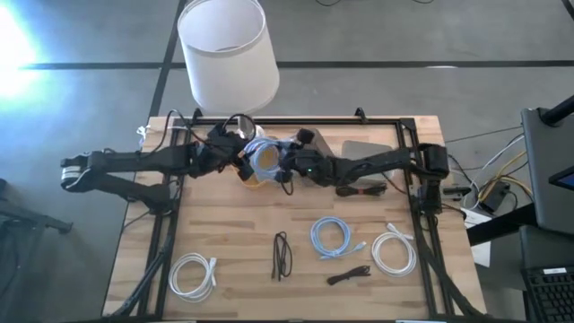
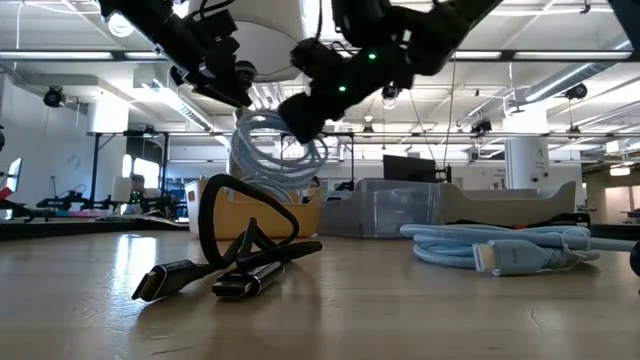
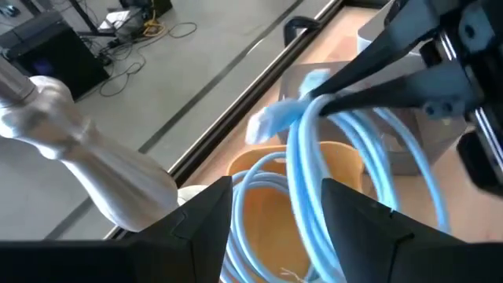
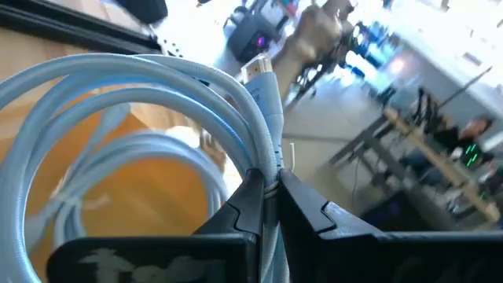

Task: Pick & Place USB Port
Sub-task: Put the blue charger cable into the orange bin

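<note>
A light blue cable coil (image 1: 265,154) hangs over a small tan bin (image 1: 254,177) at the table's far middle. In the low view the coil (image 2: 275,145) dangles above the bin (image 2: 308,215). My right gripper (image 4: 267,189) comes from the right and is shut on the coil. My left gripper (image 3: 283,220) reaches in from the left and is open, with strands of the coil (image 3: 302,173) passing between its fingers. Whether they touch, I cannot tell. The cable's plug (image 4: 255,71) sticks out past the loops. My right gripper pinches several strands of the blue coil together between its two fingers (image 4: 250,206), where the loops bunch (image 4: 271,161) below the plug. In the left wrist view its fingers (image 3: 369,67) reach the bundle's upper part. The coil is lifted and hangs in loose loops over the bin.
On the near half of the table lie a white coil (image 1: 193,274), a black cable (image 1: 282,256), a light blue coil (image 1: 334,238), another white coil (image 1: 395,251) and a black cable (image 1: 350,274). A white cylinder (image 1: 226,49) stands beyond the far edge. A grey box (image 1: 368,151) sits far right.
</note>
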{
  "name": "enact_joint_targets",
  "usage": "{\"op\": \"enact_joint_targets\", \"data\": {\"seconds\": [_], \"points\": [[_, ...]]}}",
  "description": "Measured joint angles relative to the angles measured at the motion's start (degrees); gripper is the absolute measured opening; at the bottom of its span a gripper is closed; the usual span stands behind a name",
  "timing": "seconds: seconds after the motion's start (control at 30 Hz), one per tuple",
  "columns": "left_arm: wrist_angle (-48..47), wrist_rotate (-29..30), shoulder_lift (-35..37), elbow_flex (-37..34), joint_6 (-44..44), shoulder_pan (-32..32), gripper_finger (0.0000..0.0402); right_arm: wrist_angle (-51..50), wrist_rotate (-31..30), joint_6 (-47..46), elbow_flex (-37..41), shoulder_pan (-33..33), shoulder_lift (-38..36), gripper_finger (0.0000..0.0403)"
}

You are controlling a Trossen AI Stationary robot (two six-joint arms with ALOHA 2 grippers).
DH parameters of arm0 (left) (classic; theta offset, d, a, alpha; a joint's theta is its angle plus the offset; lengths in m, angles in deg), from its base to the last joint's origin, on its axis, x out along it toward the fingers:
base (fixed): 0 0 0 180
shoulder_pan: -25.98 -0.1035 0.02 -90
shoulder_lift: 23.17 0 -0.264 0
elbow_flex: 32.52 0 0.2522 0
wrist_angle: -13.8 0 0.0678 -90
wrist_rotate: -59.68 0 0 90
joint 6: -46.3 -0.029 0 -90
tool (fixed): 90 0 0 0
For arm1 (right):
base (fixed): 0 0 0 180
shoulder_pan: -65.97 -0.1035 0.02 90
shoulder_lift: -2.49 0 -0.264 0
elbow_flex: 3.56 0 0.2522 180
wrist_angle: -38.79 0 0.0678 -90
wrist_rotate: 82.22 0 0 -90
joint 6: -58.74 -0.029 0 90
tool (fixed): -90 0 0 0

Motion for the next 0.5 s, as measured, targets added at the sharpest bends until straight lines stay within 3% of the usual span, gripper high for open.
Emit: {"op": "enact_joint_targets", "data": {"seconds": [0.23, 0.5], "points": [[-1.15, -0.57, 0.43, -0.02, -0.02, 0.15, 0.0200, -1.82, -0.68, 2.33, -9.49, 1.45, 8.69, 0.0021], [-3.95, -0.50, 0.71, -0.02, -0.04, 0.15, 0.0200, -3.26, -8.59, 5.51, -13.61, 1.51, 13.57, 0.0050]]}}
